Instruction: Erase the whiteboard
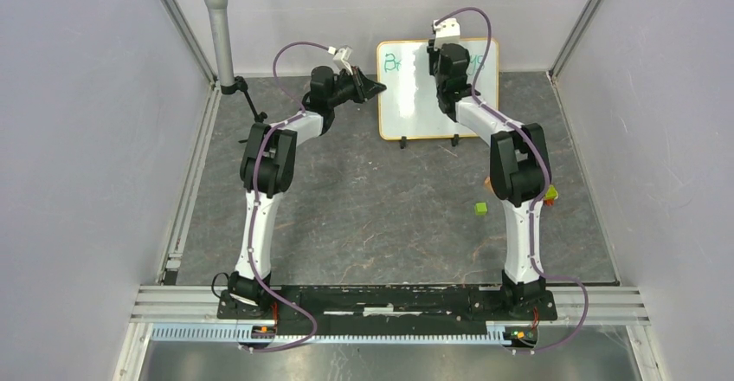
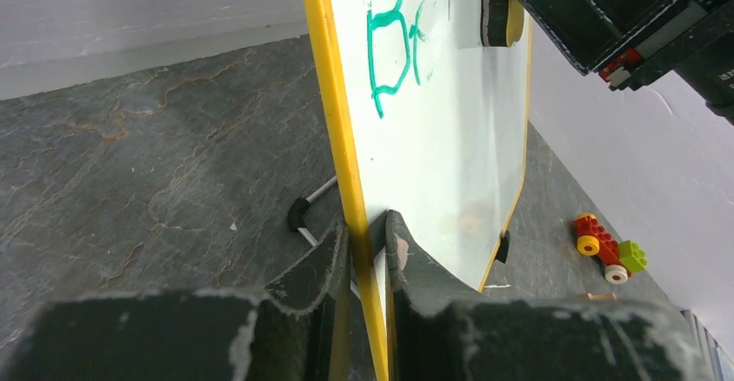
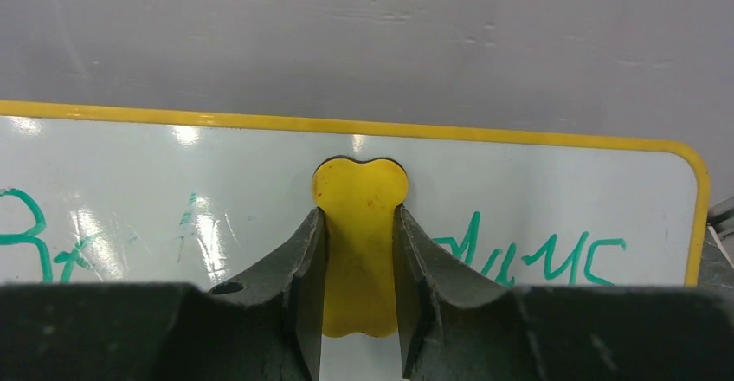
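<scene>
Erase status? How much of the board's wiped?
Done: middle of the orange-framed white whiteboard looks wiped, faint smears only. In hand: left jaws clamp its edge; right jaws hold a yellow eraser pad against it. Left: teal letters at both ends.

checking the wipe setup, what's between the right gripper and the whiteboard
A yellow eraser, pinched in the right gripper and held against the whiteboard face just under its top frame. The right wrist view shows it plainly.

Glossy whiteboard (image 3: 563,190) (bright reflections), matt veined stone-look table (image 2: 130,164), smooth yellow plastic eraser (image 3: 359,251)
</scene>
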Robot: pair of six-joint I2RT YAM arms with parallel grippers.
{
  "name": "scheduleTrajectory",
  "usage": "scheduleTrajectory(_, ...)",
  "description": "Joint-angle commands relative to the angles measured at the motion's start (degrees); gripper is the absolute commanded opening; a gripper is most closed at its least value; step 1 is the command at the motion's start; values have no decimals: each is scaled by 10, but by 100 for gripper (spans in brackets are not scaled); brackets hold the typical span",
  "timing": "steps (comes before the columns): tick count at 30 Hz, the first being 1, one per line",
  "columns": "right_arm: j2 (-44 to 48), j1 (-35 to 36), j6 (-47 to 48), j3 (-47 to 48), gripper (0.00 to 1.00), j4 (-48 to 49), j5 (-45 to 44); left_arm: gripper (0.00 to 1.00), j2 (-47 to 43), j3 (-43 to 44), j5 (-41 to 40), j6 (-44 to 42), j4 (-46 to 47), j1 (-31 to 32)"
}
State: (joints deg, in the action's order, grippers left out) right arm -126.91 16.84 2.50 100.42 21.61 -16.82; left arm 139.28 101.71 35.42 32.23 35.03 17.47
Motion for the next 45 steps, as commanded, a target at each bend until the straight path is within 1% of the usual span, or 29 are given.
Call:
scheduleTrajectory(1,-8,34,17,32,31,-15,-8,2,-30,-15,-42,-86,-30,11)
scheduleTrajectory(8,-44,90,12,82,34,-5,14,2,-38,-25,-54,-91,-22,14)
scheduleTrajectory(11,-77,100,3,135,34,-25,25,2,-38,-27,-58,-89,-21,15)
scheduleTrajectory(13,-88,101,-3,146,34,-21,25,2,-39,-30,-62,-89,-21,15)
scheduleTrajectory(15,-88,98,-7,145,35,-19,-5,2,-41,-34,-65,-89,-20,15)
scheduleTrajectory(19,-67,69,-55,121,32,-23,6,2,-42,-37,-73,-88,-18,15)
scheduleTrajectory(21,-56,56,-60,98,32,-17,-4,2,-41,-36,-73,-88,-20,15)
scheduleTrajectory(24,-45,32,-67,91,31,-31,-12,2,-46,-42,-73,-90,-20,15)
scheduleTrajectory(28,-24,12,-48,46,30,-13,-41,2,-49,-46,-78,-93,-19,15)
scheduleTrajectory(31,-25,5,-35,50,30,-21,-56,2,-47,-45,-81,-93,-22,15)
scheduleTrajectory(34,-25,2,-35,51,30,-15,-51,2,-51,-45,-82,-99,-25,15)
scheduleTrajectory(36,-31,5,-51,54,29,-7,-34,2,-52,-45,-83,-101,-25,15)
scheduleTrajectory(38,-44,12,-63,70,29,-5,-14,2,-49,-40,-82,-100,-25,15)
scheduleTrajectory(40,-61,28,-57,96,29,-5,-13,2,-46,-33,-81,-100,-28,15)
scheduleTrajectory(42,-75,50,-43,121,29,-2,-11,2,-46,-32,-81,-100,-29,15)
scheduleTrajectory(45,-83,83,-6,126,31,19,-21,2,-49,-36,-82,-103,-31,15)
